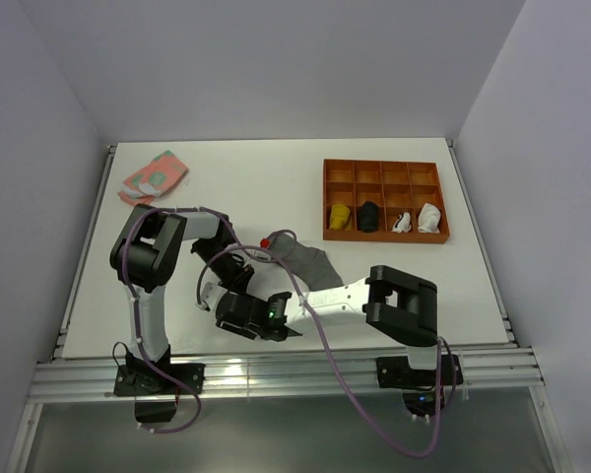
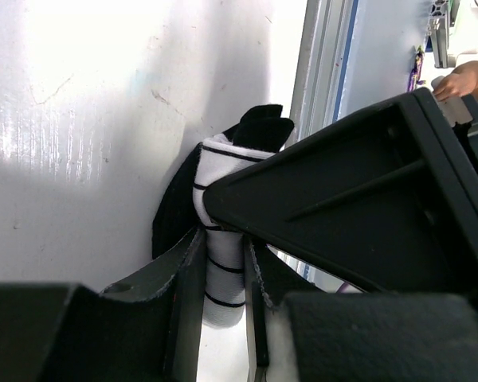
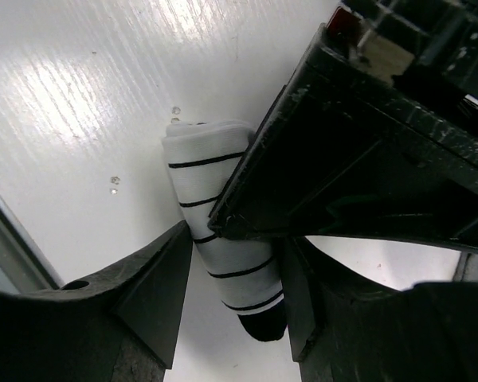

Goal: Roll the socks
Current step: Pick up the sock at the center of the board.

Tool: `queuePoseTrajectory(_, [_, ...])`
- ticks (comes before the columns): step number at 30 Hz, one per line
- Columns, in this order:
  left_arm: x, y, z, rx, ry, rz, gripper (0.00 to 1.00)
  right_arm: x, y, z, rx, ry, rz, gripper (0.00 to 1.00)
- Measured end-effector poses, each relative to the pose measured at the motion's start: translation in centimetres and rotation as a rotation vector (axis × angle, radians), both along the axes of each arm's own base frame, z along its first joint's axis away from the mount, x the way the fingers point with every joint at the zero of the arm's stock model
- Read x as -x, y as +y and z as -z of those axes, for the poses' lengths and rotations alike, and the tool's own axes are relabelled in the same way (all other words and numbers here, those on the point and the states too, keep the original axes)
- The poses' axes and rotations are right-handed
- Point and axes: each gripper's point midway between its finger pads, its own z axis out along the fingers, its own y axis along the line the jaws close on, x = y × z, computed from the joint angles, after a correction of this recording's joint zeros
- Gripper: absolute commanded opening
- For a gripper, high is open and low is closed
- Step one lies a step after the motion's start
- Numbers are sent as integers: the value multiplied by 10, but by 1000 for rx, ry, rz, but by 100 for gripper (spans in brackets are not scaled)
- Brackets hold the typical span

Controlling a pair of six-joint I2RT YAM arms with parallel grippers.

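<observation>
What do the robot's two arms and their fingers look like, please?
The left arm and right arm are black with chunky housings and pale white link sections. Purple-grey cables loop from each base. A small green light glows at one wrist. The fingers are matte black wedges.

A sock (image 2: 223, 267) lay on the table (image 1: 266, 168) near its front edge, left of centre. It sat between the fingers of the left gripper (image 2: 221, 259) and the right gripper (image 3: 235, 270). The other sock (image 1: 310, 262) lay behind it. A tray (image 1: 384, 164) sat far right, with four bundles (image 1: 370, 216) in its near row. A cloth (image 1: 154, 177) lay far left.
</observation>
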Motion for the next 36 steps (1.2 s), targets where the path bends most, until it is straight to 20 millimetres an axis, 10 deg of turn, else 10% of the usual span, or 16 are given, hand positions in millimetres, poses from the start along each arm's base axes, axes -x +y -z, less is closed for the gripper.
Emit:
queuePoseTrajectory(24, [3, 7, -1, 23, 68, 74, 11, -4, 1, 6, 139, -94, -23, 51])
queuePoseTrajectory(30, [5, 10, -1, 37, 65, 104, 12, -1, 3, 8, 145, -82, -61, 39])
queuePoseTrajectory(36, [5, 11, -2, 39, 59, 115, 19, 0, 4, 9, 138, -65, -74, 2])
